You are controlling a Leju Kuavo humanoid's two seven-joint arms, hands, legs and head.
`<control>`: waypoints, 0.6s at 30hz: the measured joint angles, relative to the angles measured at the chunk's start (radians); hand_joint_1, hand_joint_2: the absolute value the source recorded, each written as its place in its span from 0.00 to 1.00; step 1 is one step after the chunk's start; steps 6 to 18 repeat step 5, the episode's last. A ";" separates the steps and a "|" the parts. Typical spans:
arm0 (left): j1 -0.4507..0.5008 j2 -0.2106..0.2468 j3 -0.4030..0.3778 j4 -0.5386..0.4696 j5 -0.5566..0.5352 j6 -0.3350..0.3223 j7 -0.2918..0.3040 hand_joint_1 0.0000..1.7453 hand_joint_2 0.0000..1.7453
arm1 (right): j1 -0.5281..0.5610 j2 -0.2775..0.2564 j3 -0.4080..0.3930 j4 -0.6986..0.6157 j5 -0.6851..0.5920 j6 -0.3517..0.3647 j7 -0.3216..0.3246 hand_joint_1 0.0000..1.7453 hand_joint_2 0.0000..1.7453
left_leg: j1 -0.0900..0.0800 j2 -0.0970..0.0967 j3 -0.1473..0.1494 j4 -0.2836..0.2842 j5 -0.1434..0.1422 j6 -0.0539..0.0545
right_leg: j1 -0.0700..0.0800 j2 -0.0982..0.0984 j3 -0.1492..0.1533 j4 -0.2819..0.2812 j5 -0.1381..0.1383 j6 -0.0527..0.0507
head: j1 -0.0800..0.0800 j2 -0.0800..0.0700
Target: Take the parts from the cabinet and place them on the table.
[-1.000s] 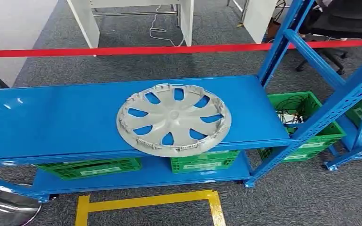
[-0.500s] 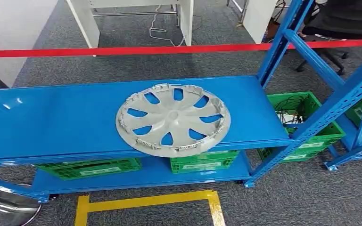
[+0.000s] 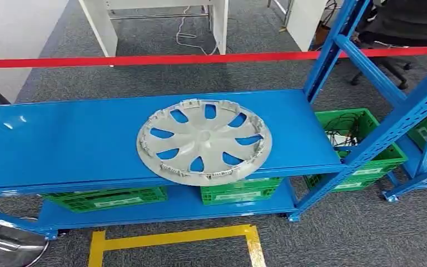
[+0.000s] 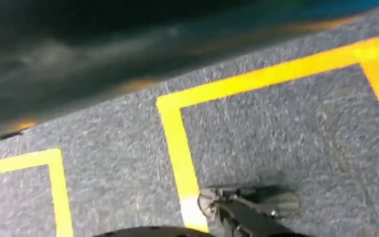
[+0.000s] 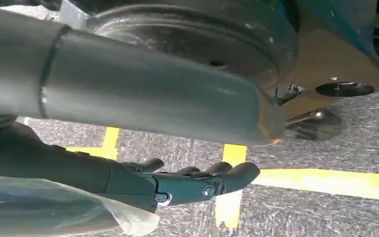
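Observation:
A grey plastic wheel cover (image 3: 204, 141) lies flat on the upper board of the blue cabinet (image 3: 78, 139), near its front edge and a little right of the middle. My right hand (image 5: 192, 185) hangs low over the carpet, its dark fingers stretched out and apart with nothing in them. Part of my left hand (image 4: 249, 207) shows as dark fingers over the carpet; how they lie is unclear. A shiny round metal base sits at the lower left, below the shelf's front edge.
Green crates (image 3: 239, 192) stand on the lower shelf and another green crate (image 3: 367, 139) with cables sits right of the cabinet. Blue uprights (image 3: 389, 128) rise at the right. Red tape (image 3: 144, 59) stretches behind. Yellow floor lines (image 3: 172, 238) mark the carpet in front.

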 joint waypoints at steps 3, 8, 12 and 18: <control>0.007 0.020 -0.051 0.000 0.067 -0.042 0.033 0.00 0.00 | 0.009 -0.007 -0.038 -0.017 0.037 0.015 0.018 0.00 0.00 | 0.000 0.000 0.000 0.000 0.000 0.000 | 0.000 0.000 0.000 0.000 0.000 0.000 | 0.000 0.000; 0.011 0.035 -0.087 0.000 0.111 -0.071 0.057 0.00 0.00 | 0.016 -0.011 -0.063 -0.029 0.061 0.026 0.029 0.00 0.00 | 0.000 0.000 0.000 0.000 0.000 0.000 | 0.000 0.000 0.000 0.000 0.000 0.000 | 0.000 0.000; 0.011 0.035 -0.087 0.000 0.111 -0.071 0.057 0.00 0.00 | 0.016 -0.011 -0.063 -0.029 0.061 0.026 0.029 0.00 0.00 | 0.000 0.000 0.000 0.000 0.000 0.000 | 0.000 0.000 0.000 0.000 0.000 0.000 | 0.000 0.000; 0.011 0.035 -0.087 0.000 0.111 -0.071 0.057 0.00 0.00 | 0.016 -0.011 -0.063 -0.029 0.061 0.026 0.029 0.00 0.00 | 0.000 0.000 0.000 0.000 0.000 0.000 | 0.000 0.000 0.000 0.000 0.000 0.000 | 0.000 0.000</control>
